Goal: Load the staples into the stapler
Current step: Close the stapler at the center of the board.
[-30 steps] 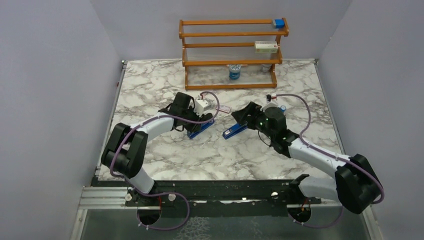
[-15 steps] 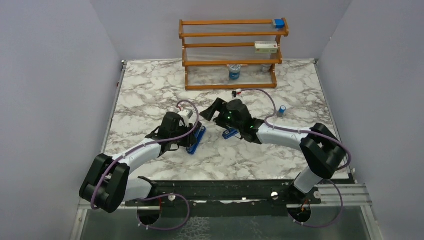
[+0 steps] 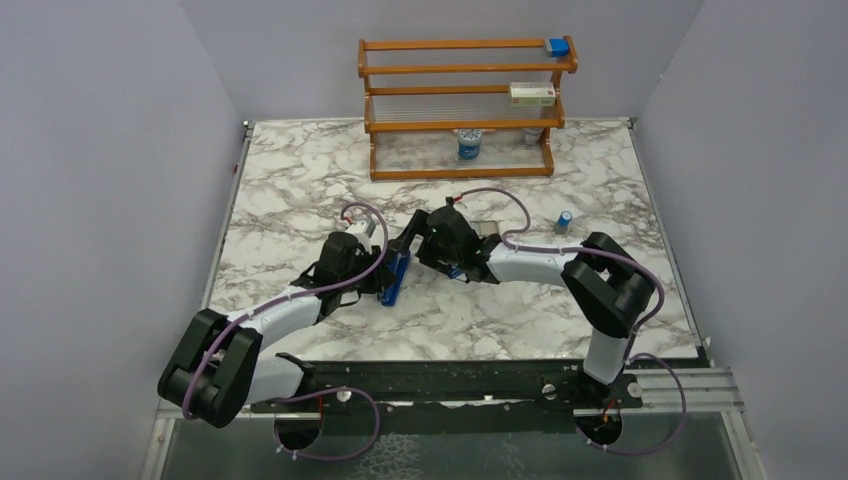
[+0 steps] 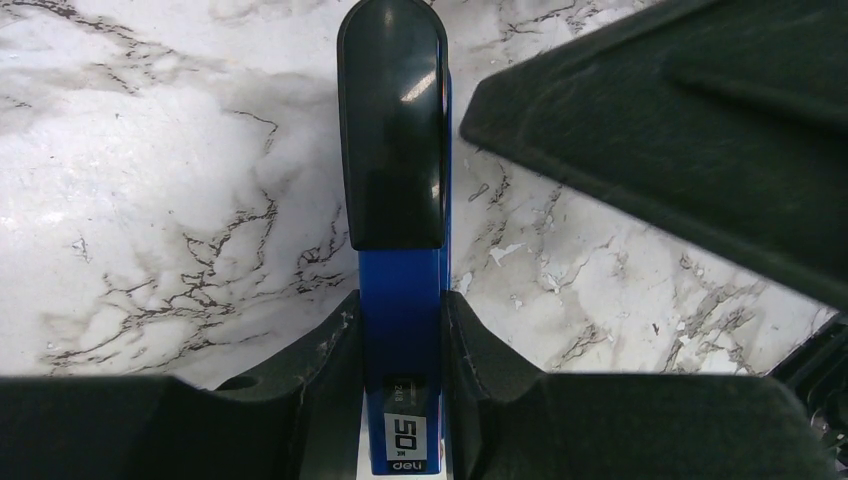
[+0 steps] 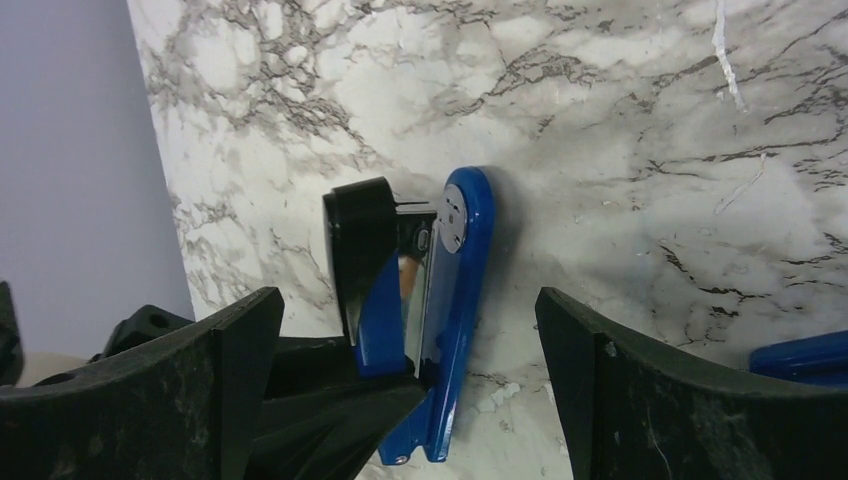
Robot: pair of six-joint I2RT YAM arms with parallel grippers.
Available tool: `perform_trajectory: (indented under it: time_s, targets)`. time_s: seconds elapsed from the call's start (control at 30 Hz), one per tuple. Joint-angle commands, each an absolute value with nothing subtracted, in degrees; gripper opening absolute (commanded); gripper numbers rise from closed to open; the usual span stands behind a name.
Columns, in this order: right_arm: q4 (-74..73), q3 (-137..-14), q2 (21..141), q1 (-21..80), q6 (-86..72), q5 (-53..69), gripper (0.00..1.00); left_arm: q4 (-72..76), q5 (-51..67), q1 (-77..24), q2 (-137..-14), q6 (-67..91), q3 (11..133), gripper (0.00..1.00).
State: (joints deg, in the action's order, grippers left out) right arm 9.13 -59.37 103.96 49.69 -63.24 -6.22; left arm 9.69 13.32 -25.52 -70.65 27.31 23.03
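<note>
1. My left gripper (image 4: 400,318) is clamped on the stapler (image 4: 398,290), with one finger against each blue side.
2. The stapler lies on the middle of the bench (image 3: 300,180), its two hinged arms parted and the metal channel showing.
3. My right gripper (image 5: 408,300) is spread wide, hovering near the stapler's front end.

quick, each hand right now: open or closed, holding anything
Left hand: closed on the blue stapler.
Right hand: open, holding nothing.
</note>
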Motion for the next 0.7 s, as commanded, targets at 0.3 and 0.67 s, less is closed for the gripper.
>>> perform_trajectory:
  time_s: [0.3,0.67]
  targets:
    - [13.14,-61.29,112.73,51.32,-65.91,0.36,0.92,13.73,13.83,-25.49,-72.38,27.69,22.27,0.0]
    - [19.51,-57.95,114.71,51.33,-62.54,-3.06,0.33,10.81,13.73,-25.49,-73.88,25.55,25.09,0.0]
